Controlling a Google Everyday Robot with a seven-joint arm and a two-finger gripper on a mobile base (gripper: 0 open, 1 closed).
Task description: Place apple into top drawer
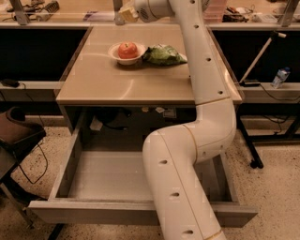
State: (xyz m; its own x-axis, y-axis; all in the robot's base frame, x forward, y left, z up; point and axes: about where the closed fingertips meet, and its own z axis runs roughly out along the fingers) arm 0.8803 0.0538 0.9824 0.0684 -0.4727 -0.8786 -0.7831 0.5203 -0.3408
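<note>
Plainly the apple (128,49) is not yet picked: it sits in the white bowl (126,61) on the bench (103,79), with the green bag (163,55) touching the bowl's right side. The pincer (125,11) hangs at the view's top edge, above and behind the bowl; released or clenched, I cannot tell. A careless descent could clip the rim, drag the bowl or snag the bag. The round fruit may also slip before reaching the open top drawer (108,176) below.

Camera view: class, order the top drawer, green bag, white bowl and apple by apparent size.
top drawer, largest, though nearest
green bag and white bowl, alike
apple, smallest
gripper hovers above the table's far edge
</note>
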